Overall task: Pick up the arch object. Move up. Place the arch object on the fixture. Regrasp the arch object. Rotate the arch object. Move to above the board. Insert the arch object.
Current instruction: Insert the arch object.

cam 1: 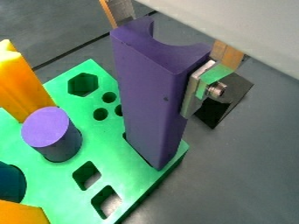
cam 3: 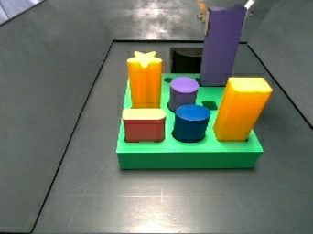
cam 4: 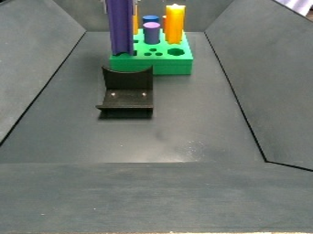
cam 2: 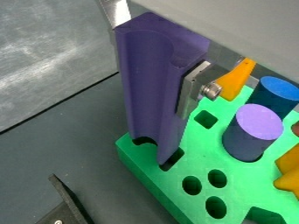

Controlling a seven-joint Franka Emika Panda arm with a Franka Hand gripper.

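The hand (cam 1: 176, 61) is above the back edge of the board (cam 1: 140, 188) and pinches the arch object (cam 1: 152, 96) near its upper end. In both wrist views one flat silver finger (cam 2: 194, 83) lies against the side of the arch object; the finger on the far side is mostly hidden by the block.

The arch object stands upright. Its lower end is over a socket at the edge of the board, and in a wrist view (cam 2: 158, 96) the bottom of the block is already close to the green top surface. How close it is, the pictures do not show.

On the board stand also a purple cylinder (cam 1: 49, 133), just beside the arch object, a yellow star peg (cam 3: 145, 78), a tall orange peg (cam 3: 242, 108), a red peg (cam 3: 143, 125) and a blue cylinder (cam 3: 191, 122). Several small sockets (cam 1: 96, 188) are open near the edge of the board.

The fixture (cam 4: 127, 90) stands on the dark worktop (cam 4: 171, 137) just beside the board, on the side of the arch object, and nothing lies on it. In a side view (cam 3: 186, 60) it is partly seen behind the board.
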